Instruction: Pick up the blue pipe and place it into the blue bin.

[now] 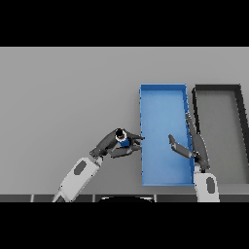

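A small blue pipe (pixel 124 142) shows between the dark fingers of my left hand (pixel 115 141), which is shut on it just left of the blue bin (pixel 163 97). The hand and pipe sit close to the bin's left wall, fingertips reaching its edge. Most of the pipe is hidden by the fingers. My right hand (pixel 190 146) hangs over the right part of the blue bin, fingers straight and spread, holding nothing.
A black bin (pixel 240 112) with a grey floor stands right of the blue bin, almost touching it. The grey table (pixel 68 92) stretches to the left and far side.
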Controlling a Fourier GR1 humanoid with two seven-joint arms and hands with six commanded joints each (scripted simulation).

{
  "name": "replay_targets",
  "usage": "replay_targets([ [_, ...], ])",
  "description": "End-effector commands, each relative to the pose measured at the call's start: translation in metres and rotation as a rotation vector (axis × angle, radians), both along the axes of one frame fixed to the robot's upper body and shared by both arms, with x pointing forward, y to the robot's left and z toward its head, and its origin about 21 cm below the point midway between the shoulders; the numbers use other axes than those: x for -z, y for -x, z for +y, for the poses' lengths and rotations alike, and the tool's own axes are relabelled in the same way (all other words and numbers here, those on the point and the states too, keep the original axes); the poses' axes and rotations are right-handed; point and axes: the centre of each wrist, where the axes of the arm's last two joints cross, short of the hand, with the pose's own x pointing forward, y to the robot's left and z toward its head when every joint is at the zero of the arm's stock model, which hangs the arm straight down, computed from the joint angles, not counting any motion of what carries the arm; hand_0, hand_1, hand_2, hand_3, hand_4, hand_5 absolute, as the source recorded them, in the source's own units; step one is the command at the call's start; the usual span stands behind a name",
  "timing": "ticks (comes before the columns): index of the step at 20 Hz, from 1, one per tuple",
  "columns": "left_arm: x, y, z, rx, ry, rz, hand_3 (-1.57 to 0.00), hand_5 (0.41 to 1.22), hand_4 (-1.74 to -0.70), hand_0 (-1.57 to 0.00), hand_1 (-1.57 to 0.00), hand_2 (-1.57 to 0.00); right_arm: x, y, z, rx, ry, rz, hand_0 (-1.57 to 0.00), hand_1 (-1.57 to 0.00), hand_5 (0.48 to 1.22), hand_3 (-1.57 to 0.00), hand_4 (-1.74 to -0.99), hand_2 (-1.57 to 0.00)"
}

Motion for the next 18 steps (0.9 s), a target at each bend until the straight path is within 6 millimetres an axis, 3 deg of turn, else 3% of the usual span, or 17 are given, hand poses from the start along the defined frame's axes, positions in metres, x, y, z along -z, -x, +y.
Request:
replay_targets([
  [1, -0.004, 0.002, -0.004, 0.009, 0.003, 0.001, -1.56, 1.217, -1.47, -1.56, -1.56, -1.56, 0.004, 0.001, -0.001, 0.001, 0.003, 0.011, 0.00, 0.00, 0.644, 0.00, -1.170, 0.00],
  [6, -0.009, 0.005, -0.009, 0.018, -0.035, 0.011, -1.57, 1.220, -1.47, -1.57, -1.57, -1.57, 0.000, 0.007, -0.004, 0.024, 0.016, -0.017, 0.00, 0.00, 0.643, 0.00, -1.145, 0.00],
  [9, -0.009, 0.003, -0.007, 0.007, -0.041, 0.018, -1.57, 1.220, -1.47, -1.57, -1.57, -1.57, 0.001, 0.035, 0.006, 0.110, 0.031, -0.047, 0.00, 0.00, 0.643, 0.00, -1.138, 0.00],
  [11, -0.004, 0.004, -0.009, 0.015, -0.053, 0.016, -1.57, 1.220, -1.47, -1.57, -1.57, -1.57, 0.002, 0.059, 0.013, 0.185, 0.050, -0.052, 0.00, 0.00, 0.643, 0.00, -1.188, 0.00],
  [13, -0.005, 0.004, -0.007, 0.021, -0.045, 0.006, -1.57, 1.220, -1.47, -1.57, -1.57, -1.57, -0.004, 0.067, 0.020, 0.237, 0.063, -0.054, 0.00, 0.00, 0.642, 0.00, -1.184, 0.00],
  [18, -0.009, 0.002, -0.010, 0.036, -0.046, 0.012, -1.57, 1.221, -1.47, -1.57, -1.57, -1.57, -0.043, 0.068, 0.023, 0.003, -0.170, -0.107, 0.00, -0.03, 0.609, 0.00, -1.209, -0.11],
])
